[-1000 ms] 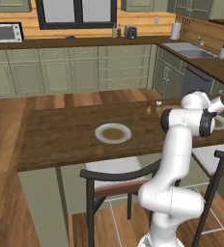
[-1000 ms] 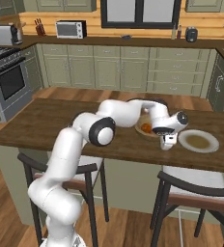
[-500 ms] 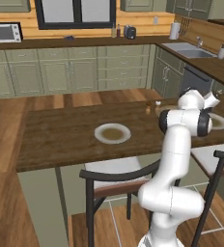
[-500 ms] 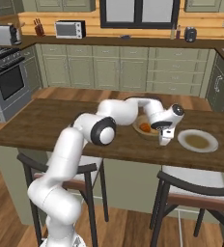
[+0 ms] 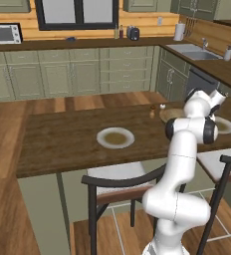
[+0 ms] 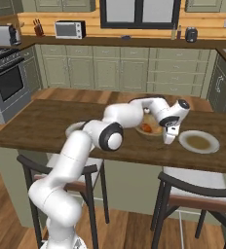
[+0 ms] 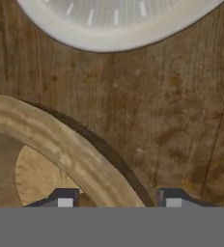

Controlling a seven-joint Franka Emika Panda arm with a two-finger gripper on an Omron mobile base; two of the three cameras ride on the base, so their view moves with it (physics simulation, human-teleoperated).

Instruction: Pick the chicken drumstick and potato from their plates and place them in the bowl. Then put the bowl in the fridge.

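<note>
End effector [image 7: 116,200] of my arm, poised straight down over the bowl [image 6: 150,130] between the two plates on the tabletop [image 6: 47,124]. In the hand view my two fingertips [image 7: 61,200] stand one on each side of the thick wooden rim: one over the inner slope, the other over the bare wood outside. The jaws are partly drawn in, and I cannot tell whether the pads are bearing on the rim or merely stand close beside it.

Inside the bowl the right base view shows the orange-brown chicken drumstick [image 6: 146,128] with a paler lump against it, which I take for the potato [image 6: 155,130]. One plate [image 6: 198,141] lies just beside the bowl toward the right end of the tabletop, the other plate [image 5: 115,138] near the middle; both look bare.

Handling, as I judge it: a rigid wooden bowl will not deform under the pads, so the grip relies on friction alone across a rim whose faces slope. I would pinch the wall where it is thickest, with the pads set well down past the lip. Held at one point on the edge, the bowl will want to hang and tip away from me, and its loose contents could roll toward the low side. It seems moderately light and not fragile, but a smooth finish could slip, so the carry to the fridge calls for a level wrist and slow turns.
</note>
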